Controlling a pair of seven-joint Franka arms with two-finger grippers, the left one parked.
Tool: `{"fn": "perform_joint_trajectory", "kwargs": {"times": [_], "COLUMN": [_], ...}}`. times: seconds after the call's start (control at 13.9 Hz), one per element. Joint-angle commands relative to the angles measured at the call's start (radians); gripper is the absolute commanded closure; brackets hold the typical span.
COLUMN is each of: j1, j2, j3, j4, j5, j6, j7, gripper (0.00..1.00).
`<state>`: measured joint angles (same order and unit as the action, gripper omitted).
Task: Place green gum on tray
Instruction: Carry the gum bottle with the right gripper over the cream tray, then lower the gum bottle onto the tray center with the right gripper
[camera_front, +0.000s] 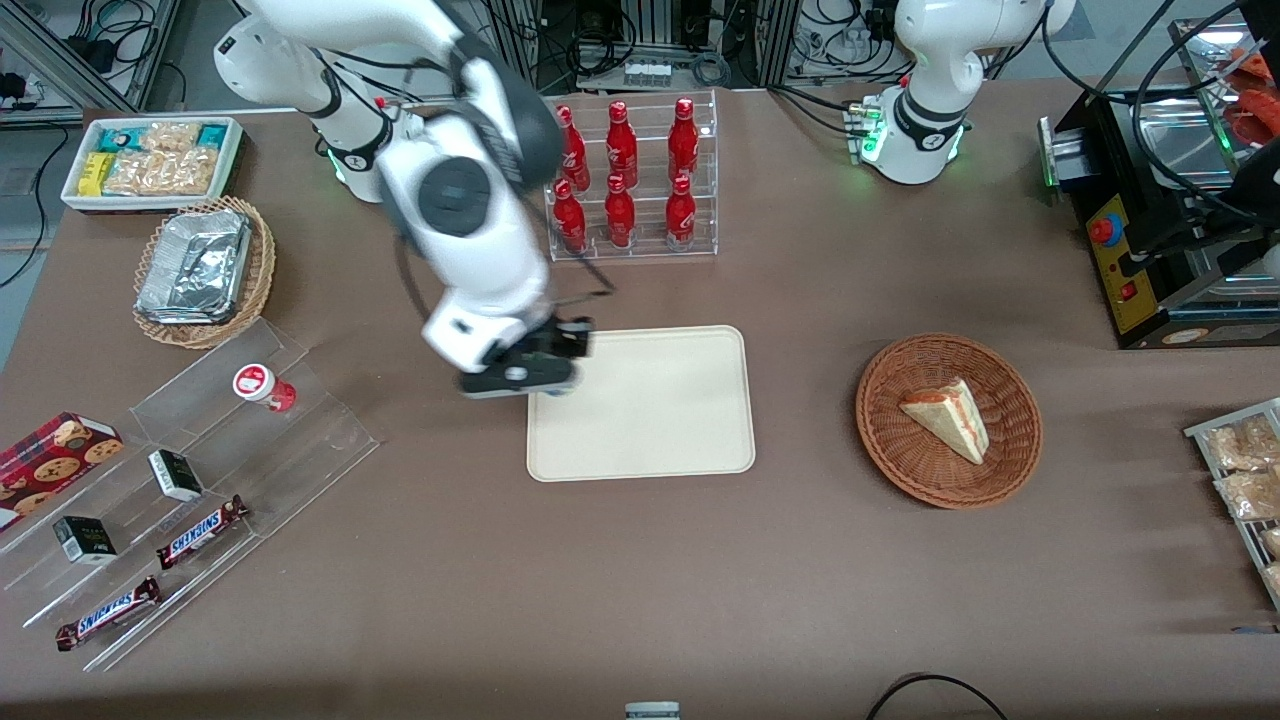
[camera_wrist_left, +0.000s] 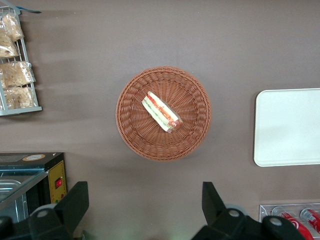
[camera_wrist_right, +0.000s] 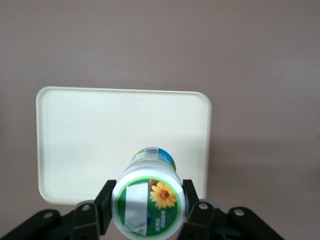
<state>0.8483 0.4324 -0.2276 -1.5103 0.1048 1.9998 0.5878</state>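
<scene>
The green gum (camera_wrist_right: 148, 200), a white canister whose green-rimmed lid bears a yellow flower, sits clamped between the two black fingers (camera_wrist_right: 105, 205) of my gripper (camera_wrist_right: 148, 206), which is shut on it. It hangs above the edge of the cream tray (camera_wrist_right: 100, 135) at the working arm's end. In the front view the gripper (camera_front: 530, 375) hovers over that same edge of the tray (camera_front: 660, 410), and the arm hides the gum there.
A red-lidded canister (camera_front: 262, 386) stands on the clear stepped shelf (camera_front: 200, 470) with Snickers bars and small boxes. A rack of red bottles (camera_front: 630, 180) stands farther from the camera than the tray. A wicker basket (camera_front: 948, 420) with a sandwich lies toward the parked arm.
</scene>
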Motion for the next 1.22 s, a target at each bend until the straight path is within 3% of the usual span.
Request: {"fn": "perform_joint_trajectory", "kwargs": {"times": [0.0,0.29,0.65,1.15], "j1": [0.041,0.080,0.124,0.149], "j2": [0.139,0.268,0.267,0.279], "j3": [-0.015,-0.015,-0.015,-0.015], "j4": [0.074,0.070,0.030,-0.013], "j5": [0.013,0.016,0.053,0.053], "j6": [0.097,0.246,0.234,0.266], "j7": [0.094,0.159,0.167,0.188], "gripper": [1.00,1.00,1.00,1.00]}}
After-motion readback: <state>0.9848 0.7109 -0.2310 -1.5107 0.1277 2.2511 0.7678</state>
